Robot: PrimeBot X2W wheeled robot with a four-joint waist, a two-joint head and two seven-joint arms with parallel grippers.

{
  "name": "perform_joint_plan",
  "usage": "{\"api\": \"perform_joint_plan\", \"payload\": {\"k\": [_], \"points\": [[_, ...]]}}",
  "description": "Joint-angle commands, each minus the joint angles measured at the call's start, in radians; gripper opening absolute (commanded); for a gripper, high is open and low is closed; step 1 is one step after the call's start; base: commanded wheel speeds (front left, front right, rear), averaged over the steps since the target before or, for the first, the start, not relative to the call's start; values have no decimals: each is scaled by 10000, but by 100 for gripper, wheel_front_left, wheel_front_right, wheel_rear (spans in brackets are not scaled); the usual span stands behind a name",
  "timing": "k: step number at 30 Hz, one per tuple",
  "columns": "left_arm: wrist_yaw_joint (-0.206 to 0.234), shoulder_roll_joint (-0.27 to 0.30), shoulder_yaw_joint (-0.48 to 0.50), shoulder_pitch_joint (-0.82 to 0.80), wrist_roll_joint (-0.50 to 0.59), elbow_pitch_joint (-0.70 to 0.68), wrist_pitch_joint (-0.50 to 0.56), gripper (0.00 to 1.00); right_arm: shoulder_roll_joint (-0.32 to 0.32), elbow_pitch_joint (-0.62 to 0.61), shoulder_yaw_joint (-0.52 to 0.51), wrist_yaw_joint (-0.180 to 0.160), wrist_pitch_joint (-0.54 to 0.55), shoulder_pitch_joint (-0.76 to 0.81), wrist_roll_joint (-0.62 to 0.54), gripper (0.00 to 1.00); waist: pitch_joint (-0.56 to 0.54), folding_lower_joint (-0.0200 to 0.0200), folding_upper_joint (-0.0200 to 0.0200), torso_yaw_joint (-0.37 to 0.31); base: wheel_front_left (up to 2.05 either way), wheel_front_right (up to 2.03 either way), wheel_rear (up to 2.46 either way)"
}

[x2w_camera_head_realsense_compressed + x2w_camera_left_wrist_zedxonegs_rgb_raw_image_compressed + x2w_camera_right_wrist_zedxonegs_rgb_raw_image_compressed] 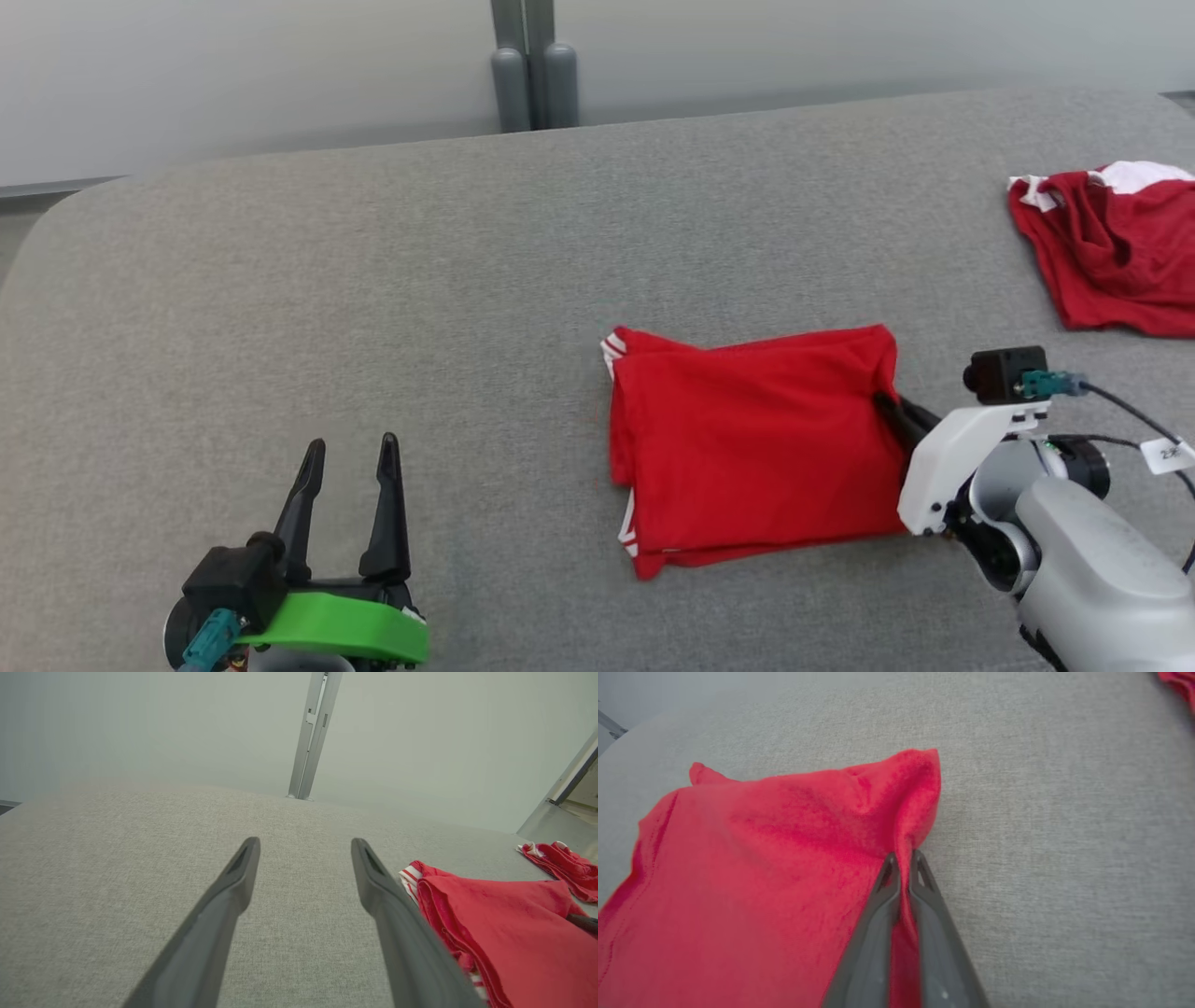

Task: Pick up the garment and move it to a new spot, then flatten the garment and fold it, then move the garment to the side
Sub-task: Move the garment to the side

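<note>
On the worktop [373, 280], head view: the red garment [756, 448] lies folded into a rough rectangle right of centre, with white stripes showing at its left edge.
right gripper [885, 401], head view: it is at the garment's right edge, with its dark fingers running into the cloth near the upper right corner.
left gripper [353, 446], head view: it sits low at the left, well apart from the garment, with its fingers spread and nothing between them.
second red garment [1111, 252], head view: it is crumpled, with white trim, at the far right and well apart from the folded one.
left gripper [304, 843], left wrist view: its fingers are wide apart and hold nothing; grey worktop [117, 858] shows between them.
garment [504, 933], left wrist view: it lies to the right of the fingers, its layered edges and striped trim toward the camera.
right gripper [903, 856], right wrist view: its fingers are pressed together on a pinched ridge of red cloth.
garment [761, 858], right wrist view: it spreads left of the fingers, with one corner standing up beyond their tips; bare worktop [1064, 835] lies to the right.
</note>
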Motion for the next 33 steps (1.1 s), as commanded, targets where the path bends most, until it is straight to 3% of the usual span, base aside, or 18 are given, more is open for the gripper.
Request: {"api": "perform_joint_plan", "payload": {"k": [1, 10, 17, 24, 33], "points": [[-32, 4, -1, -110, 97, -27, -25, 100, -208, 35, -77, -18, -88, -231, -73, 0, 174, 0, 0, -728, 0, 0, 0], [-155, 12, -125, -541, 375, -70, -24, 100, -737, -118, -568, -16, -295, -1012, -286, 0, 886, 0, 0, -2765, 0, 0, 0], [-254, 85, -172, -875, 591, -8, -26, 100, -592, -214, -782, -17, -471, -1363, -453, 0, 1348, 0, 0, -3684, 0, 0, 0], [-341, 106, -202, -1084, 640, 127, -24, 100, -443, -168, -942, -17, -581, -1770, -688, 0, 1484, 0, 0, -3666, 0, 0, 0], [-345, 57, -157, -1172, 459, 130, -26, 100, -415, 248, -1244, -17, -203, -3045, -1153, 0, 1446, 0, 0, -2779, 0, 0, 0]]}}
